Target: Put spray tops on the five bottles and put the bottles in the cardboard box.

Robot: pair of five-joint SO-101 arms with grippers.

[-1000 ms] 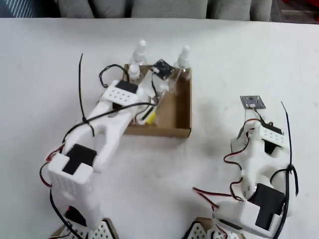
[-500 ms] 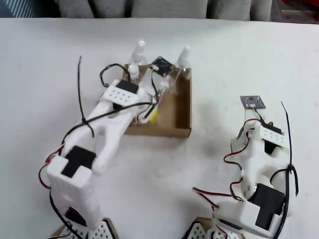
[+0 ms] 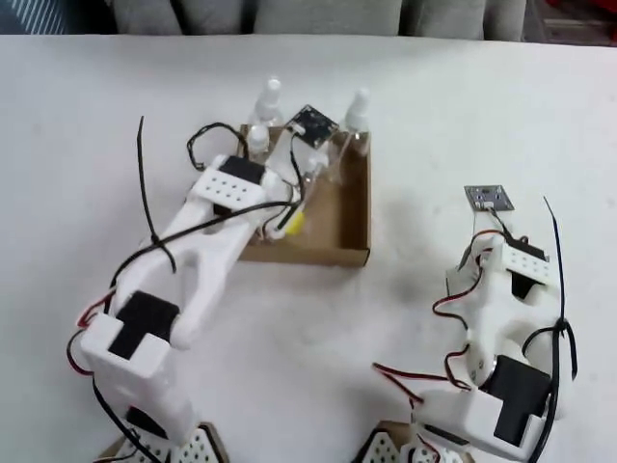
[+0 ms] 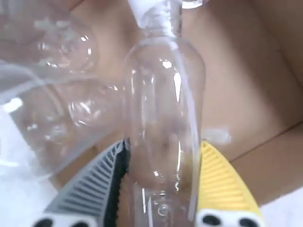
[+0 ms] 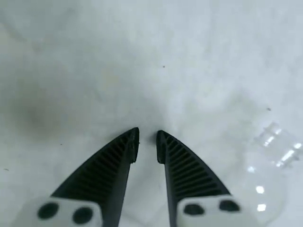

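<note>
My left gripper (image 4: 161, 146) is shut on a clear bottle (image 4: 163, 94) with a white spray top (image 4: 147, 7), held over the floor of the cardboard box (image 4: 227, 71). In the high view the left gripper (image 3: 294, 207) is inside the cardboard box (image 3: 318, 256), near its left wall. Other clear bottles (image 4: 57, 109) lie beside the held one. Three white-topped bottles (image 3: 272, 96) (image 3: 357, 108) (image 3: 258, 140) stand along the box's far side. My right gripper (image 5: 147, 137) hangs shut just above the bare table, with nothing between its fingers. A clear bottle (image 5: 270, 161) lies close beside it.
The right arm (image 3: 511, 289) is folded at the table's right side, well away from the box. White table (image 3: 434, 116) stretches between the box and that arm. Loose cables (image 3: 154, 193) hang around the left arm.
The left arm has drawn back a little, its elbow dropping toward the near left. The right arm has kept still.
</note>
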